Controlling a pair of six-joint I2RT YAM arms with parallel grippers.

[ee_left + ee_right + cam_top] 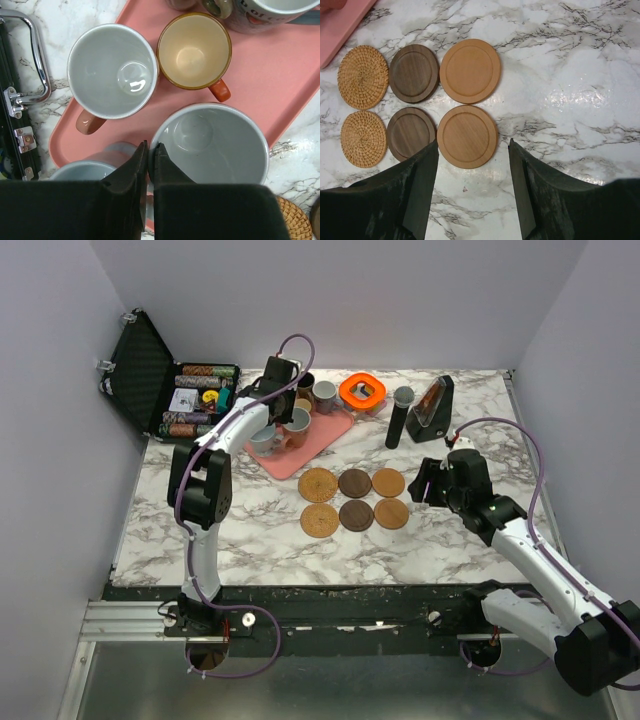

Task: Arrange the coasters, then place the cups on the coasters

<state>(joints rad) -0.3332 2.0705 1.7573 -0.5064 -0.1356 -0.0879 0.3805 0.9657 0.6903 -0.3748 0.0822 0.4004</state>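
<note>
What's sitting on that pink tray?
Empty cups: the copper-orange cup, brown-handled cup and grey cup, with more at the edges. The left fingers, pinching the grey cup's rim, cover part of the tray, so a full count isn't possible.

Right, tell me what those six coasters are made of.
The woven coasters look like rattan or a similar fibre: the spiral weave is visible and the finish is matte. The dark coasters look like dark-stained wood, with visible grain and a satin sheen. The tan coasters are probably light wood: smooth, with faint grain and a turned rim.
</note>
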